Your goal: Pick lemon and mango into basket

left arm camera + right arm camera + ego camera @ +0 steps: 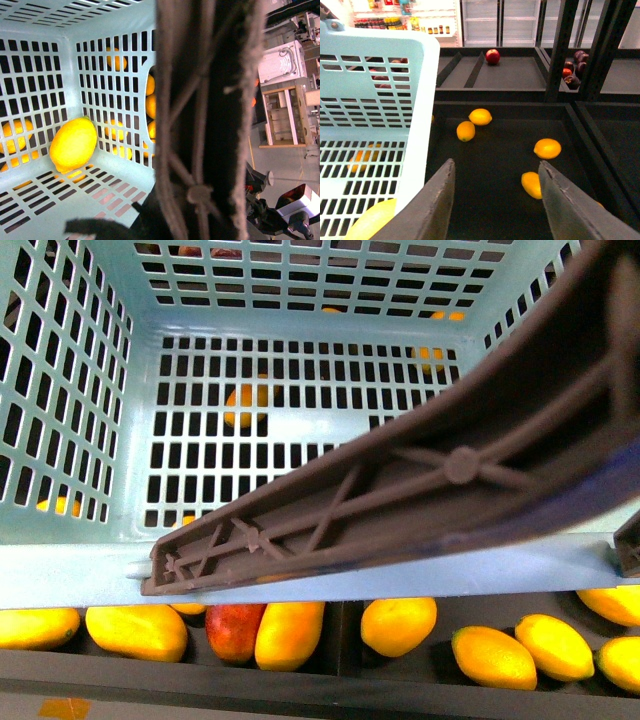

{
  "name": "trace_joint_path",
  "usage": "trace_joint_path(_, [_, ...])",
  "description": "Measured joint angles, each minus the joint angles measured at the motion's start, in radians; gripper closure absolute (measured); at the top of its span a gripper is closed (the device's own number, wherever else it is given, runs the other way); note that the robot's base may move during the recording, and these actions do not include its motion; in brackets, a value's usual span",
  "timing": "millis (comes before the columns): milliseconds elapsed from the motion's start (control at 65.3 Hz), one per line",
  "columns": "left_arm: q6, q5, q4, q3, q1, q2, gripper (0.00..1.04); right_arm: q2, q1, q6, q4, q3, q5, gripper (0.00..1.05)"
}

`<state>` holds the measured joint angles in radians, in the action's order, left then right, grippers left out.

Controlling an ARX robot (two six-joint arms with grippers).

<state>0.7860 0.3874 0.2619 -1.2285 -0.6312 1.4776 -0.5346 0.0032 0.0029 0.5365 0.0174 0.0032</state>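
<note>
Front view is mostly the basket (60, 560) seen from above, with its brown handle (460, 465) slung across and hiding a good part of the floor. A few mangoes (137, 631) sit in the dark shelf (340, 680) below the near rim, outside the basket, their tops cut off by it. Left wrist view: the lemon (73, 145) lies on the basket floor, tucked into a corner against the wall. The blurry handle blocks the middle, and I honestly can't tell what the left end effector is doing. Right wrist view: the right end effector (495, 200) is spread wide with nothing in it, over a dark bin (490, 160) just beside the basket wall. Loose yellow fruits (547, 148) lie there, one half hidden behind a finger.
</note>
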Motion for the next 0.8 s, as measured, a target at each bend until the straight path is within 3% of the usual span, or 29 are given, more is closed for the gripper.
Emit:
trace_joint_path(199, [-0.002,0.007,0.000,0.001,-0.010,0.002,1.00,0.000,0.000,0.000,-0.001,0.000,0.000,0.07])
trace_joint_path(796, [0.000,0.004,0.000,0.002,-0.001,0.002,1.00,0.002,-0.002,0.000,-0.002,0.000,-0.002,0.09])
